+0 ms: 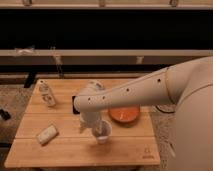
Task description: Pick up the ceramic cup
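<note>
The ceramic cup is small, white and round, and stands upright on the wooden table near the front middle. My gripper hangs from the white arm directly at the cup, with its open fingers still above the cup's left side. The arm reaches in from the right and covers part of the table behind the cup. The cup still rests on the table.
An orange-red plate lies just right of the cup, partly under the arm. A slim white bottle stands at the back left. A pale flat packet lies at the front left. Dark shelving runs behind the table.
</note>
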Controlling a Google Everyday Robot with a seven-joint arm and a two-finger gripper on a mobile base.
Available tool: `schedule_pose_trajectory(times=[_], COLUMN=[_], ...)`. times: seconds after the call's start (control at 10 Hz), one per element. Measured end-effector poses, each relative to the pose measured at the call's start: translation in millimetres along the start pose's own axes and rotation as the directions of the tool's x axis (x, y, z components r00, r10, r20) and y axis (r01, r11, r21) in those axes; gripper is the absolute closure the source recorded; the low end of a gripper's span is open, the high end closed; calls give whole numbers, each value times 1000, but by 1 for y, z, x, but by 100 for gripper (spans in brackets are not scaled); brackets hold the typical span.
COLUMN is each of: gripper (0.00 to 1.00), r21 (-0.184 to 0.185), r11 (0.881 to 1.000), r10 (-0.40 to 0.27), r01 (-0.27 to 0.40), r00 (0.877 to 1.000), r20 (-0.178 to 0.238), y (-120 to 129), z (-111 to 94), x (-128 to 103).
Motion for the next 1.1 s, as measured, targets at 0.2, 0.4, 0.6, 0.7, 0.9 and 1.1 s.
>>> schedule_pose_trajectory(times=[0.2, 0.4, 0.6, 0.7, 0.9, 1.1], gripper=[36, 52, 70, 80, 98, 100], r21=[29, 66, 119, 133, 170, 179], r11=[1000, 998, 993, 991, 985, 984], r10=[-6, 2, 7, 6, -5, -24], r01=[6, -4, -13, -14, -10, 4], r00=[1000, 999, 999, 998, 996, 994], r20=[16, 32, 53, 58, 85, 109], y=[-2, -8, -13, -13, -15, -16], z=[7, 12, 16, 16, 8, -13], x=[-2, -3, -5, -4, -6, -7])
